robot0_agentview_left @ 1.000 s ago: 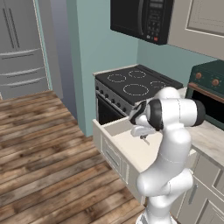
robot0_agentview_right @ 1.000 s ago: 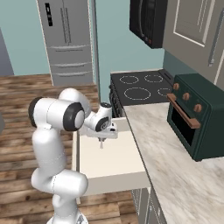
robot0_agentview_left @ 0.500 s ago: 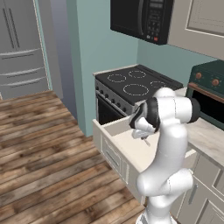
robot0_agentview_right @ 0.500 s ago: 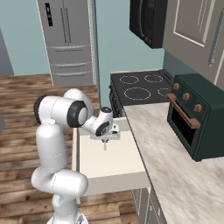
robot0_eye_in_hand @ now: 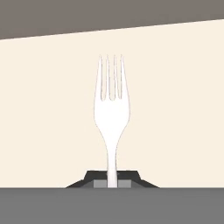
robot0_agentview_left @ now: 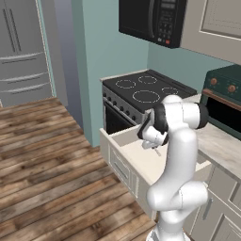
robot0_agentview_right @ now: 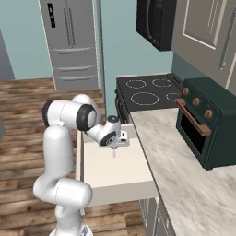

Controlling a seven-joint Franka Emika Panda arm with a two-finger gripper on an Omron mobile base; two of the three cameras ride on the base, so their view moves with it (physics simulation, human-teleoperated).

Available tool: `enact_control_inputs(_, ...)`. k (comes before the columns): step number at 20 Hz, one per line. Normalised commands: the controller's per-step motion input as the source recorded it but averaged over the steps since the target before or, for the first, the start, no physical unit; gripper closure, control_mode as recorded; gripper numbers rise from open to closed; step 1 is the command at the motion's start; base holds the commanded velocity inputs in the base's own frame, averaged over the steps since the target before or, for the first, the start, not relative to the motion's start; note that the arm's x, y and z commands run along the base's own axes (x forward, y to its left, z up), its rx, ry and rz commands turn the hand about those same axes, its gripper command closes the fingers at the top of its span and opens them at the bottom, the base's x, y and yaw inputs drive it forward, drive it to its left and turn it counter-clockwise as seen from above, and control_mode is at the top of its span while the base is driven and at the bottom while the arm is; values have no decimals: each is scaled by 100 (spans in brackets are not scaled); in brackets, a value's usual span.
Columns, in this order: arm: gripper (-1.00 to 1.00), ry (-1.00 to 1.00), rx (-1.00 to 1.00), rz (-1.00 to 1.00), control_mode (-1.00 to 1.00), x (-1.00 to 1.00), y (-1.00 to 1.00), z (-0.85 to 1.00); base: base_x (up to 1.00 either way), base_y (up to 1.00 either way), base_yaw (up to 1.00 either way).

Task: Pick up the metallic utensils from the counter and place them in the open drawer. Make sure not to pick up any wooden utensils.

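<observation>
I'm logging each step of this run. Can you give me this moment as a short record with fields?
gripper: shut on fork handle, above drawer
held item: pale fork, tines pointing away from the hand
drawer: open, pale floor bare where visible
counter: beige marbled, right of drawer
on counter: dark green oven
behind drawer: black stove

The arm draws back toward frame centre over the open drawer (robot0_agentview_right: 115, 173); the pincer (robot0_agentview_right: 115, 152), clamped on a pale fork (robot0_eye_in_hand: 111, 113), shifts slightly right.
</observation>
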Motion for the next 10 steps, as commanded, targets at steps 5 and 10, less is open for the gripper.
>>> enact_control_inputs(5,100,-4,-3,0,-100,15,0,-23,0,0,0)
enact_control_inputs(10,100,-1,-1,0,-100,1,0,-8,0,0,0)
